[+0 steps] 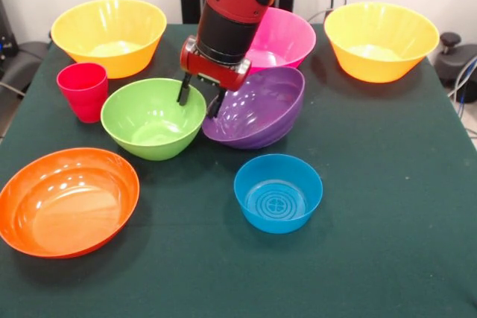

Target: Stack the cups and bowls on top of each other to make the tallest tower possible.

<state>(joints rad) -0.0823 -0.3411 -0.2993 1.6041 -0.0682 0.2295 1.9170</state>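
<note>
My gripper (200, 98) hangs low at the table's middle with its two fingers apart. One fingertip (182, 93) is over the lime green bowl (153, 121). The other is at the left rim of the purple bowl (261, 113). The purple bowl is tilted, with its mouth facing the green bowl and its rim touching it. The small blue bowl (277, 193) stands alone in front. The wide orange bowl (67, 200) is at the front left and the red cup (83, 91) is left of the green bowl. No stack shows. The sky blue cup and the small ridged green bowl are out of view.
Two large yellow-orange bowls stand at the back left (112, 35) and back right (380, 39). The pink bowl (287, 35) sits behind the arm, partly hidden. The dark green tablecloth (387, 243) is bare at the front right.
</note>
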